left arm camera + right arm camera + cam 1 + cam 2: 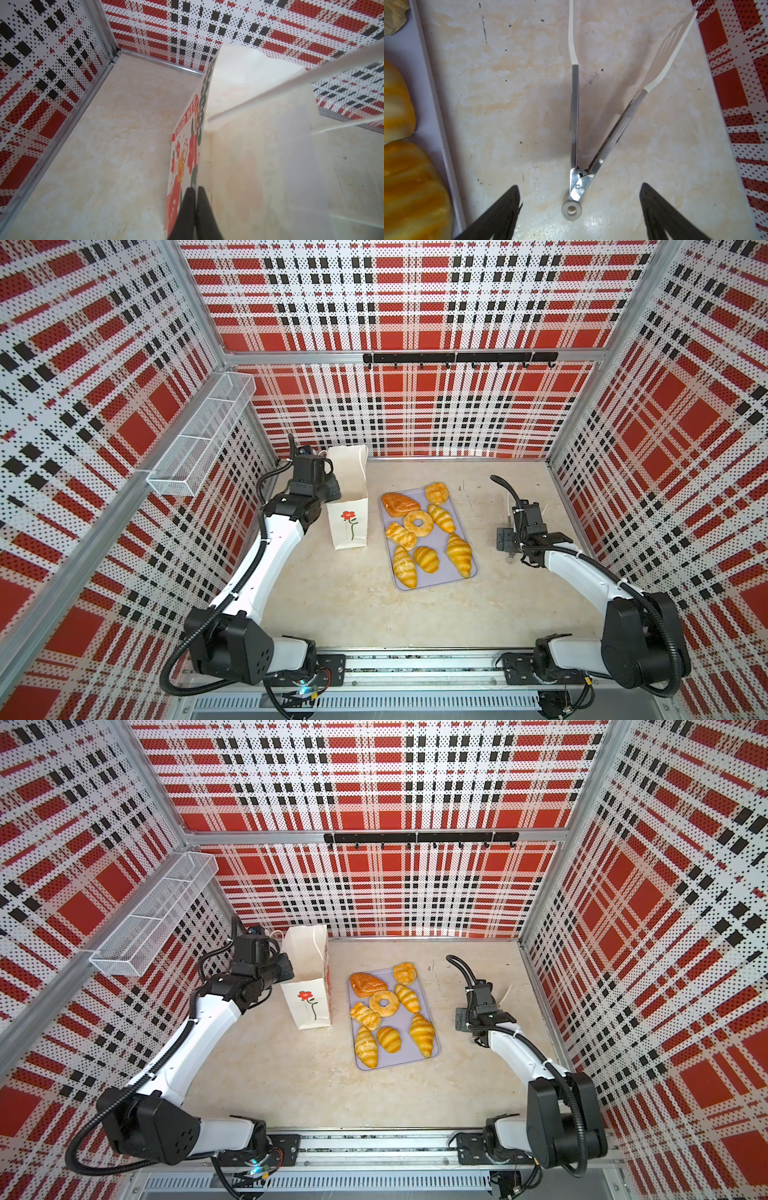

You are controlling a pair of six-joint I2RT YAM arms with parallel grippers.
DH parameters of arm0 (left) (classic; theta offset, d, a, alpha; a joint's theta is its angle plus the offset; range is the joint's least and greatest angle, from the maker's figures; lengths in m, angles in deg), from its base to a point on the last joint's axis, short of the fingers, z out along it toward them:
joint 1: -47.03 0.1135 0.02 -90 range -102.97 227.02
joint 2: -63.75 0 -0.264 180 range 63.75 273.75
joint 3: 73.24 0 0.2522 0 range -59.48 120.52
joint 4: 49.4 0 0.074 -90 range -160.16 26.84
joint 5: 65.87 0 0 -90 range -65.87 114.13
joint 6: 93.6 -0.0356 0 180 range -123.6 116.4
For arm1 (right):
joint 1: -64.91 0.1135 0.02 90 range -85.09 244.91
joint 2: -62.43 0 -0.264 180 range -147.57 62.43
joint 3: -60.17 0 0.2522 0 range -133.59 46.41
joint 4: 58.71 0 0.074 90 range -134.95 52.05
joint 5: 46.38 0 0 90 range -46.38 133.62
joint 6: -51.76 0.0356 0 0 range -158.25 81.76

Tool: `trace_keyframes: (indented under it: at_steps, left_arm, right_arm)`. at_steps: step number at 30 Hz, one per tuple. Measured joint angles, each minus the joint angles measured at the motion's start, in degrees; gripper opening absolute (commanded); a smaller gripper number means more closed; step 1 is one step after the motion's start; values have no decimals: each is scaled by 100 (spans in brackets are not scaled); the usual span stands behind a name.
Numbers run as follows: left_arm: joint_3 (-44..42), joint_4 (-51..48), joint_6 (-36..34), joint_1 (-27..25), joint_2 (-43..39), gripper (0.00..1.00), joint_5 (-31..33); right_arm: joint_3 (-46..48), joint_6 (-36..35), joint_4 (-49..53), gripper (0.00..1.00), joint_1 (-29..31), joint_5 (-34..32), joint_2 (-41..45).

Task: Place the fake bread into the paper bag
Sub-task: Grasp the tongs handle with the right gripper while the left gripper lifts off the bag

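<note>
Holding the paper bag (348, 522) by its rim seems the left arm's job in both top views, its tips hidden behind the wrist; the fake bread (417, 522) lies on the lilac tray (441, 574) just beside. Left wrist view: left tool (196, 190) clenched on the bag's printed wall, bag floor blurred. Right wrist view: right tool (580, 187) released, spread over tongs (575, 124) on the surface (508, 104); it should centre on both arms ahead of the hinge. Bread is cut off.
</note>
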Motion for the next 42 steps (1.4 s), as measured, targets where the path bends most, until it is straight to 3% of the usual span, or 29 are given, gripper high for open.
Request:
trace_keyframes:
  at_steps: [6, 16, 24, 33, 42]
  left_arm:
    - [0, -28, 15, 0, -9, 8, -52]
    - [-37, -33, 227, 28, -9, 13, -212]
    - [-326, 0, 476, 184, -179, 29, -328]
    - [-487, 26, 566, 216, -389, 57, -393]
    - [-693, 59, 540, 219, -979, 84, -240]
  right_arm:
    - [20, 37, -11, 89, -256, 59, 2]
    - [22, 181, -111, 77, -892, 343, -149]
    - [-66, 319, -131, 70, -1056, 507, -892]
    - [-275, 442, -271, 67, -1075, 590, -1088]
    - [-590, 533, -282, 54, -1290, 796, -1519]
